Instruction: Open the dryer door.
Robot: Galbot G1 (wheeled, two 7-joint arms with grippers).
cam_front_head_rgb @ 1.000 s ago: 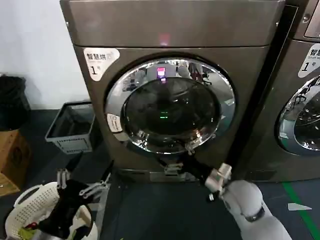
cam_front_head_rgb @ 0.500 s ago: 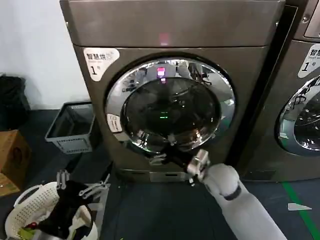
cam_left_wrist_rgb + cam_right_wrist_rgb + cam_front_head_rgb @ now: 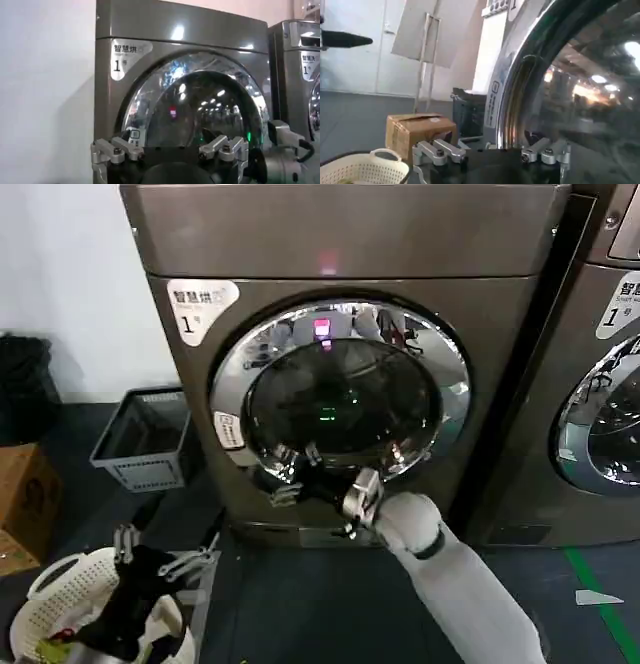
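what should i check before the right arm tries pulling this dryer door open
1. Dryer door shut against the dryer: ok, chrome ring sits flush.
2. Right tool at the door's lower rim: ok.
3. Right tool open, ready to hook the rim: ok, fingers spread in the right wrist view.
4. Firm hold on the rim: cannot tell.
5. Left tool out of the way: ok, low by the white basket.
6. Swing path: cannot tell; grey bin stands left.
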